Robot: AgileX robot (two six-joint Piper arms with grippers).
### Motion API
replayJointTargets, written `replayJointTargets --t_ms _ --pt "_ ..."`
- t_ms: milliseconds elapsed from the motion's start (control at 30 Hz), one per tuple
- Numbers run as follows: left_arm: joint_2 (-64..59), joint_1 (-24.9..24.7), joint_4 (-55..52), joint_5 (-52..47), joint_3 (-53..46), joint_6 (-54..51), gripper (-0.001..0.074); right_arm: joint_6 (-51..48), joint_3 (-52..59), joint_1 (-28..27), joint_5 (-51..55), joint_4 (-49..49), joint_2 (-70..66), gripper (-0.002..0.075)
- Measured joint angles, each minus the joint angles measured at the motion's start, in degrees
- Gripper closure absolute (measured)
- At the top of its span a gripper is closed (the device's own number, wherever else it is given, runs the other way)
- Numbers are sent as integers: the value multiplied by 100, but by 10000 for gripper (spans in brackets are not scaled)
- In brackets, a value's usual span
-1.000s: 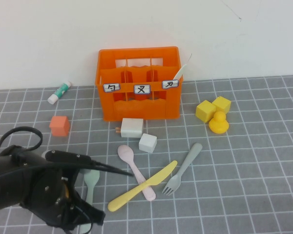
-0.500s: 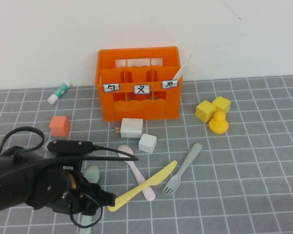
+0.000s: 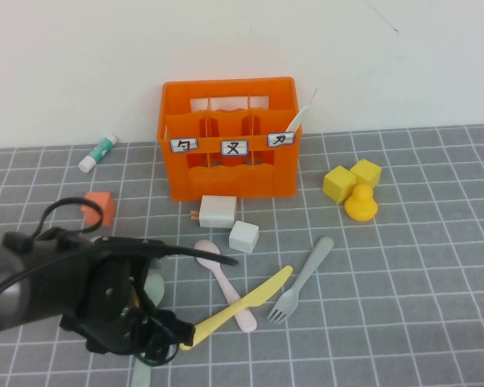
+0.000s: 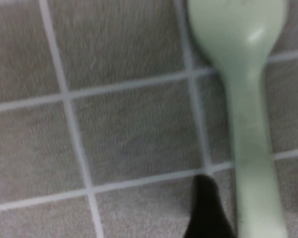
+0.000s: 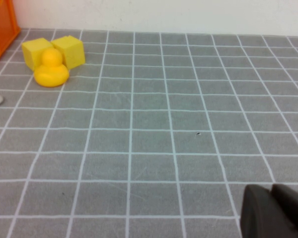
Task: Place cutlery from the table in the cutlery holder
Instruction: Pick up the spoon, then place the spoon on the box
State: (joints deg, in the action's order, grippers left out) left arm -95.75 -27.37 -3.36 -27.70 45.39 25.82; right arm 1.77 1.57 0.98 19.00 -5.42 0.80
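Observation:
The mint-green spoon (image 4: 251, 148) lies flat on the table (image 3: 403, 322). My left gripper (image 4: 256, 213) is open and low over it, one dark finger (image 4: 206, 208) on each side of the handle. In the high view my left arm (image 3: 89, 298) covers most of that spoon (image 3: 154, 284). The pink spoon (image 3: 218, 268), yellow knife (image 3: 242, 305) and grey fork (image 3: 302, 278) lie in the middle. The white knife (image 3: 303, 113) stands in the orange cutlery holder (image 3: 230, 173). My right gripper (image 5: 275, 213) is shut and empty over bare tiles, out of the high view.
Two white blocks (image 3: 218, 211) lie in front of the holder. A small orange cube (image 3: 101, 205) and a white-and-green tube (image 3: 97, 153) are at the left. Yellow blocks (image 3: 351, 179) and a yellow duck (image 3: 360, 203) are at the right, also in the right wrist view (image 5: 51, 69).
My left arm has shifted toward the middle and come down over the mint-green spoon, its fingers now on either side of the handle. The cutlery has not moved.

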Motion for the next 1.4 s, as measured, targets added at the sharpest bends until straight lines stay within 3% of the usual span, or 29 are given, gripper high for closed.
replayJointTargets --t_ms 100,200,333,367,633,900,1200,1400 --pt "-154 0 0 -295 210 -50 341 0 0 0 0 0 0 697" --pt "-223 0 -11 -449 324 -159 394 0 0 0 0 0 0 697" --pt "-260 0 -36 -537 376 -305 583 0 0 0 0 0 0 697" --pt "-260 0 -36 -559 389 -341 591 0 0 0 0 0 0 697" --pt "-204 0 -12 -650 483 -587 589 0 0 0 0 0 0 697" --pt "1053 0 2 -324 427 -801 589 0 0 0 0 0 0 697" --pt "2669 0 -440 1323 -209 -873 589 0 0 0 0 0 0 697" --pt "2654 10 -1102 3151 -320 -873 589 0 0 0 0 0 0 697"
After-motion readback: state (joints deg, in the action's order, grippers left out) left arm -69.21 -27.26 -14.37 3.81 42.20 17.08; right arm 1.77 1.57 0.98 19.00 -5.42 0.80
